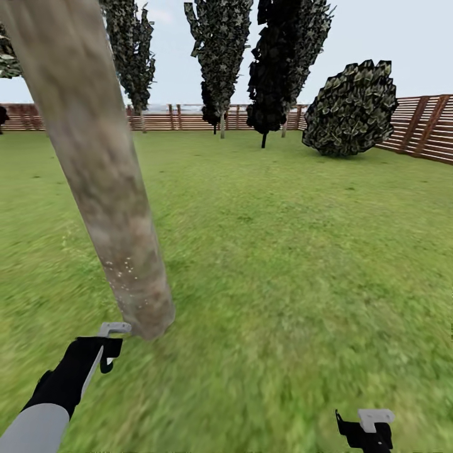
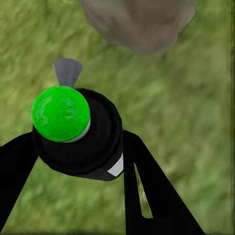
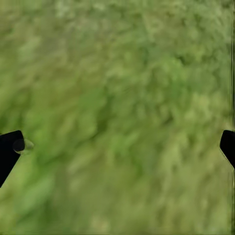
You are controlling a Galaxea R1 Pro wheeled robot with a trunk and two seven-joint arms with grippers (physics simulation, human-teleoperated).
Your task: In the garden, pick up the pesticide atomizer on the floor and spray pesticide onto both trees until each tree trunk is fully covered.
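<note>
The left gripper is clamped on the pesticide atomizer — just near of the tree trunk, whose base stands close ahead on the grass. The right gripper hangs spread — far right, empty.

A thick, mottled tree trunk leans across the lawn, pale specks near its base. The left gripper hangs just beside that base. The right gripper hovers low over grass. A slatted fence, trees and a round bush stand far back.
</note>
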